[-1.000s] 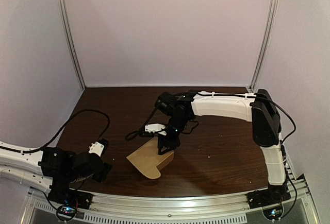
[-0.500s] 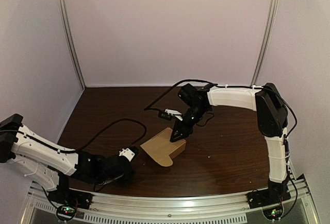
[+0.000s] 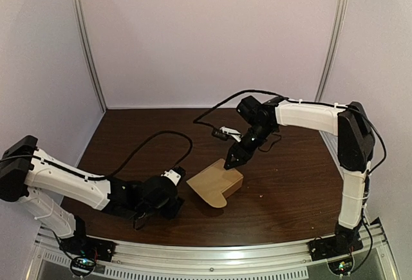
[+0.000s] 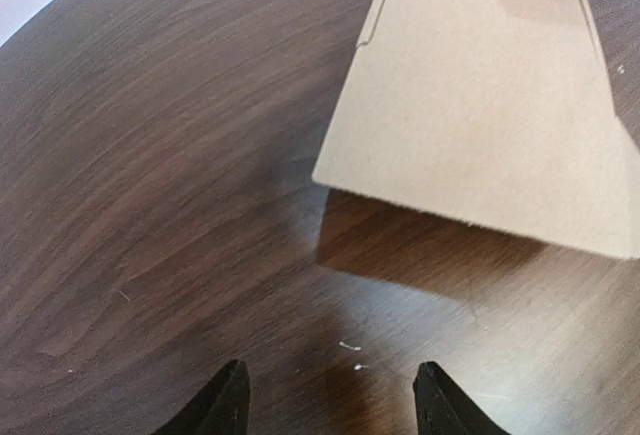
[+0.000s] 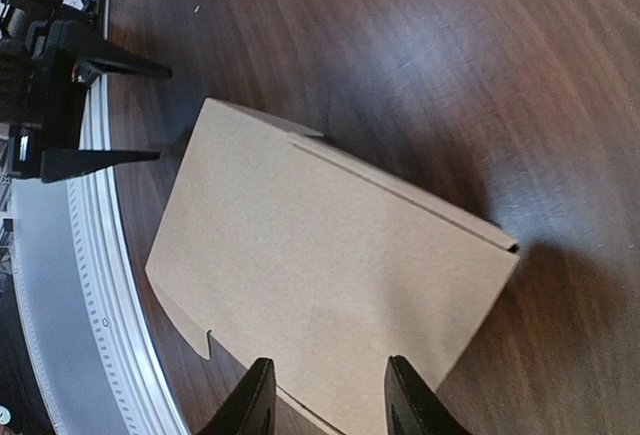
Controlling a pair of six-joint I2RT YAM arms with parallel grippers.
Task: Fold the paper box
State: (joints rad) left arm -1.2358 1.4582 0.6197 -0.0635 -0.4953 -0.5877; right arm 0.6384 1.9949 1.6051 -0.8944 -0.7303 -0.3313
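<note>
The brown paper box (image 3: 215, 183) lies in the middle of the dark wooden table (image 3: 129, 145), partly folded, with a flat lid panel on top. Seen from the left wrist, the box (image 4: 480, 125) has its near edge raised, casting a shadow on the table. My left gripper (image 3: 180, 197) sits low just left of the box, open and empty (image 4: 332, 400). My right gripper (image 3: 230, 163) hovers at the box's far edge, its fingers open over the lid panel (image 5: 330, 255). The right wrist view also catches the left gripper (image 5: 150, 110), spread open beside the box.
A metal rail (image 3: 212, 251) runs along the table's near edge, close to the box (image 5: 95, 285). White walls and upright frame posts (image 3: 87, 42) enclose the back and sides. Black cables (image 3: 148, 148) trail over the table from both arms.
The left arm has swung in from the near left corner to just beside the box. The right arm has drawn back to the right, and the box has shifted right with it.
</note>
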